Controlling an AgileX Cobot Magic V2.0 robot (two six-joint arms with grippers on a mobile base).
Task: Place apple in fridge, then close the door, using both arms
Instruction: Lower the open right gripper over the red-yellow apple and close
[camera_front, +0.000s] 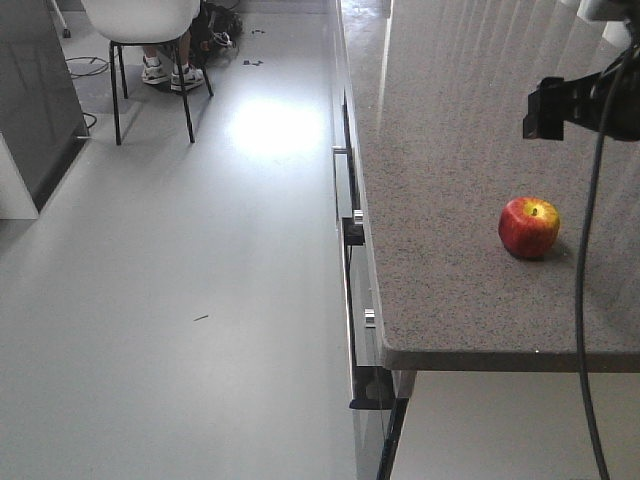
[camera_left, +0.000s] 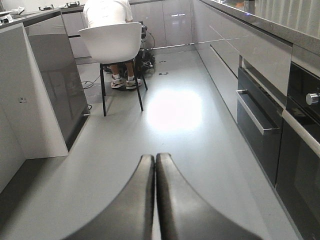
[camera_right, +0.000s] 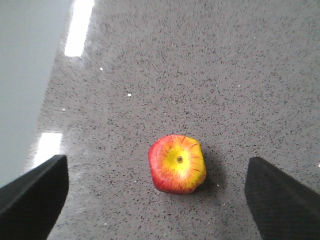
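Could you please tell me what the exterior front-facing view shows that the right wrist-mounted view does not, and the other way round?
Only the front-facing view shows the white chair with black legs, a seated person's white trainers and the dark drawer fronts with metal handles. Only the right wrist view shows the right gripper open, its black fingers either side of the small round red-and-yellow apple, not touching it. Both show that apple resting on the speckled grey stone counter.
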